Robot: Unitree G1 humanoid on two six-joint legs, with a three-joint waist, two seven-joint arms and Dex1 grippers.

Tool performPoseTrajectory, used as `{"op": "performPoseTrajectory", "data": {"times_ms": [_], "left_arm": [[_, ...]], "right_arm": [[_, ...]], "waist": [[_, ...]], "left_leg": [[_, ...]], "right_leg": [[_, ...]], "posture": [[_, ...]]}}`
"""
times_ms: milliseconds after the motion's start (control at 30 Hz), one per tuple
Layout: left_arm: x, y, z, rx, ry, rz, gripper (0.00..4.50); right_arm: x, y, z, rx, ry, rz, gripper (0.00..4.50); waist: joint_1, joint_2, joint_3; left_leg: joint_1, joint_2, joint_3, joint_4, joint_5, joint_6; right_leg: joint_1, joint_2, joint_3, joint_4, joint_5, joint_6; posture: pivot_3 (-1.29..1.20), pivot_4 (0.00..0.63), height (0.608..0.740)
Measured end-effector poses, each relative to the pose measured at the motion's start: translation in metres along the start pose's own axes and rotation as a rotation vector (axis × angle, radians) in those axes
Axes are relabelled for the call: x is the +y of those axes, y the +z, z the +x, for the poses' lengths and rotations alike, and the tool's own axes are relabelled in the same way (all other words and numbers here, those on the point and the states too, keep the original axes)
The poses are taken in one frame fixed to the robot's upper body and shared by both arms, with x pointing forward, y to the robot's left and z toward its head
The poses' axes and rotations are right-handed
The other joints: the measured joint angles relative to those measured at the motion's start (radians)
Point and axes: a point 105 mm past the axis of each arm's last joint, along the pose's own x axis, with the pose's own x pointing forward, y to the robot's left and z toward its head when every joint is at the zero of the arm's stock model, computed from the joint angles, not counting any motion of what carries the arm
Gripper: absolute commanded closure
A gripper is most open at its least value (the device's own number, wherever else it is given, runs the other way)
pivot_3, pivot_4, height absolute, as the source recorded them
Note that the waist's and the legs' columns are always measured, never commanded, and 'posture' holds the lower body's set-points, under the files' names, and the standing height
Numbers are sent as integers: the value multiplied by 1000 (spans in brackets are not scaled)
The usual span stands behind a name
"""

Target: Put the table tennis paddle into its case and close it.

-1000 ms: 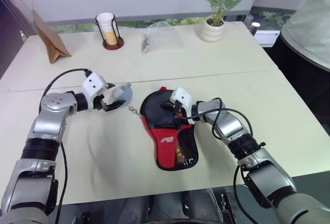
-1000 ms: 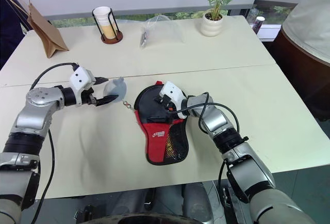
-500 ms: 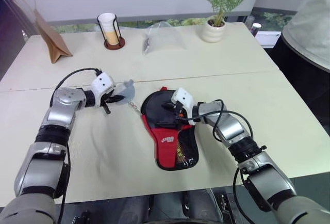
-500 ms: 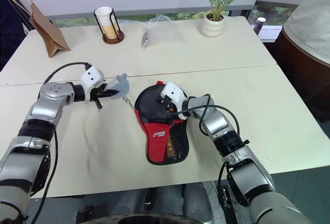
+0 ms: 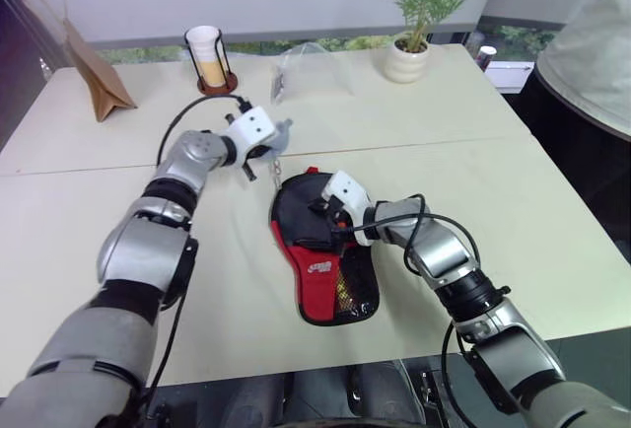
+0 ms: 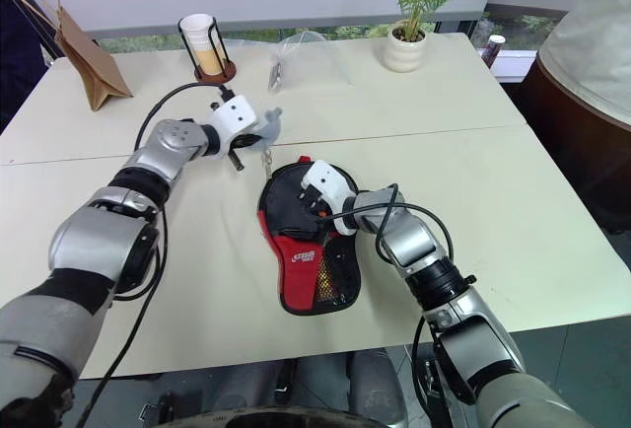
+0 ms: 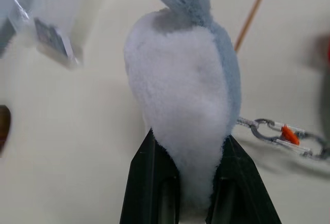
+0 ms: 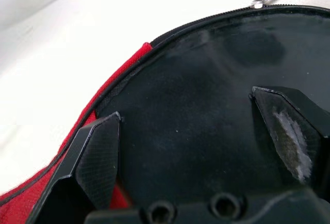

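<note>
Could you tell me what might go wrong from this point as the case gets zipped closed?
1. The left pincer grips only the soft plush charm, not the zipper itself; the thin chain between them could slip, twist or jerk instead of drawing the zipper smoothly.
2. The right pincer rests open on the case without clamping it, so the case may slide across the table under the pull.

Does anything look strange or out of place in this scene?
Yes. The left gripper is shut on a fluffy grey-white charm, chained to the case, rather than on a plain zipper tab. Otherwise nothing stands out.
</note>
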Motion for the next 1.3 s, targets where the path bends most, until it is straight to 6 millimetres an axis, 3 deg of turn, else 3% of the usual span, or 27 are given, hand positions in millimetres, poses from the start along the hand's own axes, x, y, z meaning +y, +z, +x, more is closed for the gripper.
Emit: {"op": "performPoseTrajectory", "data": {"times_ms": [433,667,867,1067,1167,1300], "left_arm": [[-51,77,42,-136,-42,26,4488],[-81,116,49,-262,-170,-189,4488],[-99,128,47,-332,-325,-368,4488],[-102,134,40,-375,-433,-448,1551],[-99,148,35,-414,-471,-419,43],[-96,149,29,-429,-503,-343,43]], "right_arm": [[13,1,4,-2,-74,39,0],[22,0,4,-13,-102,43,0],[24,0,4,-11,-111,52,0],[23,-1,5,-6,-112,53,0],[23,-1,8,-1,-95,45,0],[18,-1,11,9,-73,40,0]], "waist": [[0,0,-1],[1,1,-1],[1,1,-2],[0,1,-2],[-5,1,-2],[-6,4,-3]], "left_leg": [[1,0,0,0,0,0],[1,0,0,1,0,1],[1,-1,-1,1,0,1],[2,-1,-1,1,0,1],[9,0,-1,-1,-1,1],[19,1,-1,-5,-2,2]], "right_leg": [[1,0,0,0,-1,1],[2,0,0,0,-2,3],[3,0,-1,0,-2,3],[4,0,-1,0,-2,3],[10,0,-1,-2,-3,5],[20,0,-1,-4,-6,9]], "posture": [[0,150,740],[0,150,740],[0,150,740],[0,150,740],[0,150,740],[0,150,740]]}}
